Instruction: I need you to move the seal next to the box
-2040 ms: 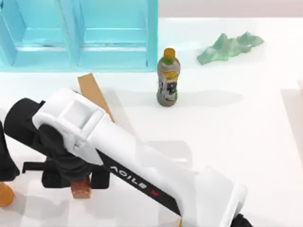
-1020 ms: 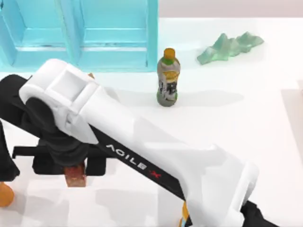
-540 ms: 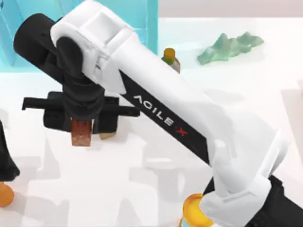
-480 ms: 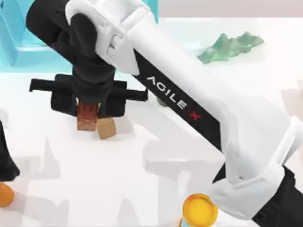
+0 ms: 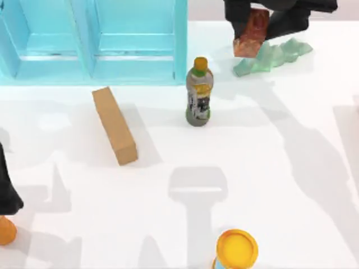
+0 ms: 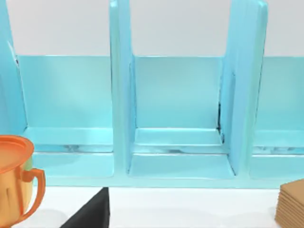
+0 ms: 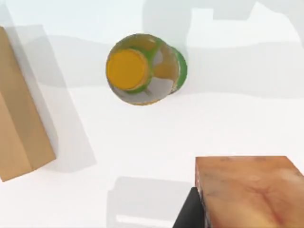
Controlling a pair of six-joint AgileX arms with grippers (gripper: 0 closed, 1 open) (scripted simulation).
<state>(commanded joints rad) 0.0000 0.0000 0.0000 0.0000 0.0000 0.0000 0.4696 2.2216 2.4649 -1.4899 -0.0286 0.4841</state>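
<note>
The right gripper [image 5: 253, 25], black and two-fingered, hangs high over the far right of the white counter [image 5: 269, 168], clamped on the seal [image 5: 251, 32], a small red-brown squarish block with mottled darker sides. Half a second ago the same gripper held the seal in the air, by the near end of the long tan cardboard box [image 5: 114, 124]; now arm and seal have swung up and away to the far edge, above the pale green crumpled mountain-shaped piece [image 5: 269, 56]. The box lies uncovered on the counter's left half, with nothing set beside it. That reads as a setback or a detour for the task: the seal is now well apart from the box, beyond the upright green-and-grey bottle with the orange cap [image 5: 198, 95], and would have to come back across.

The seal hangs tilted in the grasp, its long axis running from upper right to lower left in the top view, lower face toward the counter. The box's long axis runs from far-left to near-right, away from the turquoise shelf unit [image 5: 90, 39].

The left arm sits parked at the counter's left edge, facing the shelf near an orange cup [image 6: 14, 178]; whether its gripper is apart or together cannot be told.
</note>
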